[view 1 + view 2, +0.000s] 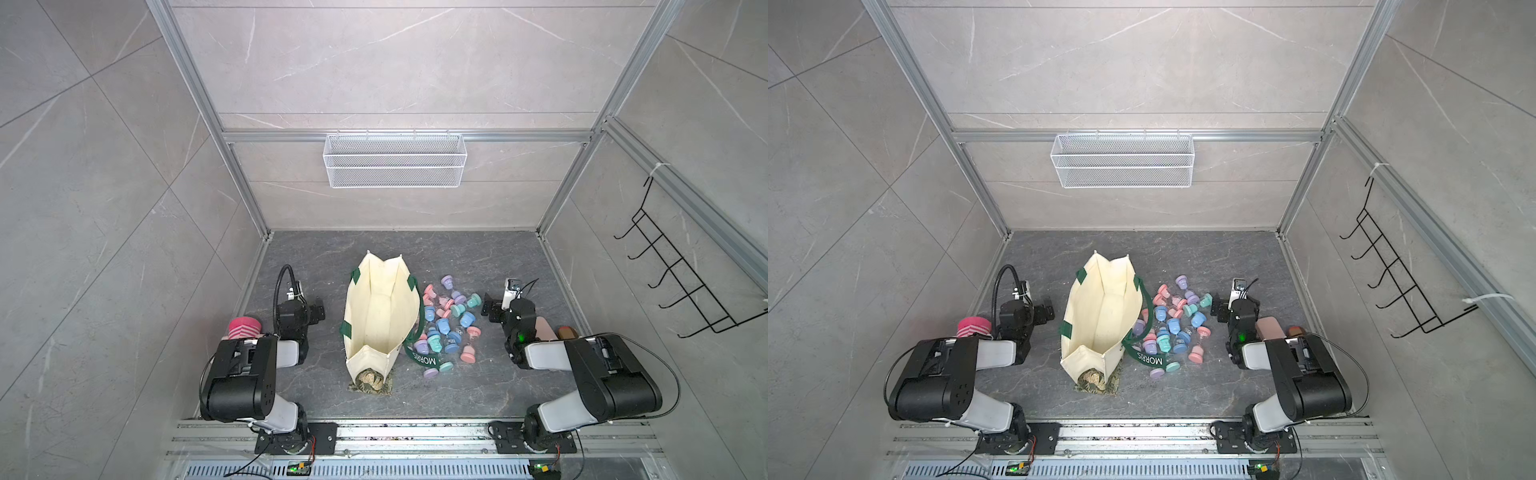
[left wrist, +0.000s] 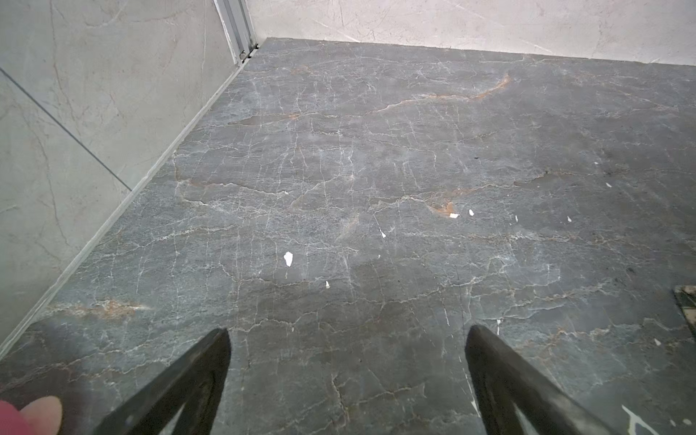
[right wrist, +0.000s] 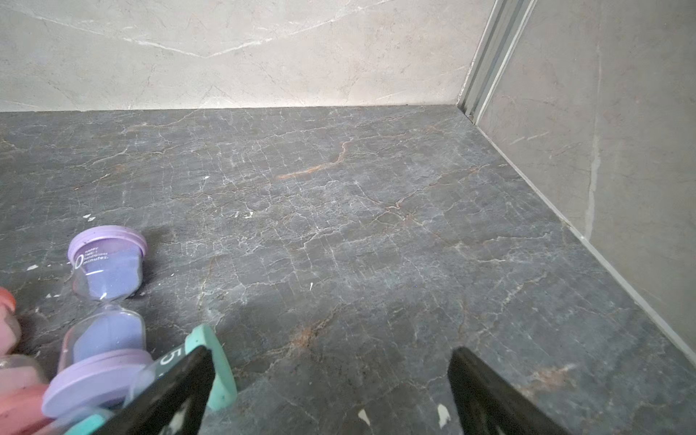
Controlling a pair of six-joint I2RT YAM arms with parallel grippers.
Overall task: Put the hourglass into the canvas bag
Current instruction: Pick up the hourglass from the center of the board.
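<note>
The cream canvas bag (image 1: pixel 380 316) (image 1: pixel 1100 316) stands mid-floor with its mouth open upward; its dark green strap lettered "MORRIS" (image 1: pixel 424 357) trails to its right. Several hourglasses (image 1: pixel 449 324) (image 1: pixel 1177 328) in pink, blue, teal and purple lie heaped right of the bag. My left gripper (image 1: pixel 318 309) (image 2: pixel 346 335) is open over bare floor left of the bag. On the pile's right edge my right gripper (image 1: pixel 488 305) (image 3: pixel 331 354) is open and holds nothing. In the right wrist view a purple hourglass (image 3: pixel 107 293) lies beside it and a teal cap (image 3: pixel 214 369) touches one finger.
A patterned cloth (image 1: pixel 370 382) lies under the bag's near end. A white mesh basket (image 1: pixel 395 160) hangs on the back wall, a black hook rack (image 1: pixel 681 282) on the right wall. A pink striped thing (image 1: pixel 244 328) sits by the left arm, a pink thing (image 1: pixel 544 328) behind the right.
</note>
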